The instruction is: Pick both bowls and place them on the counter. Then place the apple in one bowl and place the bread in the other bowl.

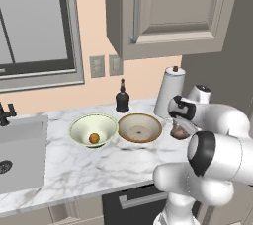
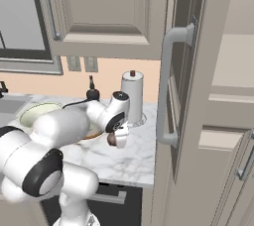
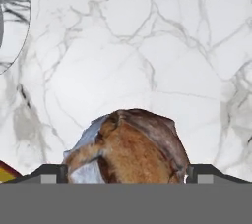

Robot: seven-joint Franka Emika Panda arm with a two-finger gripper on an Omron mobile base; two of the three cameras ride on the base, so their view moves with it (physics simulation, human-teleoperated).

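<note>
In the left base view, a sink (image 1: 20, 150) is set into the table at the left edge of the frame. Right of it, near the middle, the pale cream-green bowl (image 1: 93, 129) stands on the marble table (image 1: 74, 174) with the apple (image 1: 94, 138) lying inside it. Just beside it to the right, rims close or touching, stands the tan bowl (image 1: 140, 128), with only its reddish ring and dark spot inside. Behind the two bowls, against the wall, is a dark soap bottle (image 1: 122, 98), and further right a white paper towel roll (image 1: 169, 92) stands upright. At the right of the frame the white arm bends over the table, and the bread (image 1: 179, 131) shows under the hand, right of the tan bowl and in front of the towel roll.

In the right base view, the cream-green bowl's rim shows at the left edge, and the arm covers most of the tan bowl. The bread sits at the centre-left of the frame, at the tool (image 2: 117, 140), which points down at the table. Whether the roll rests on the marble or hangs just above it I cannot tell.

In the hand view, the bread lies at the bottom centre between the two finger tips (image 3: 49, 174), one at each flank. The jaws stand wide, about as broad as the roll; whether they press on it cannot be told. Veined marble lies beyond.
</note>
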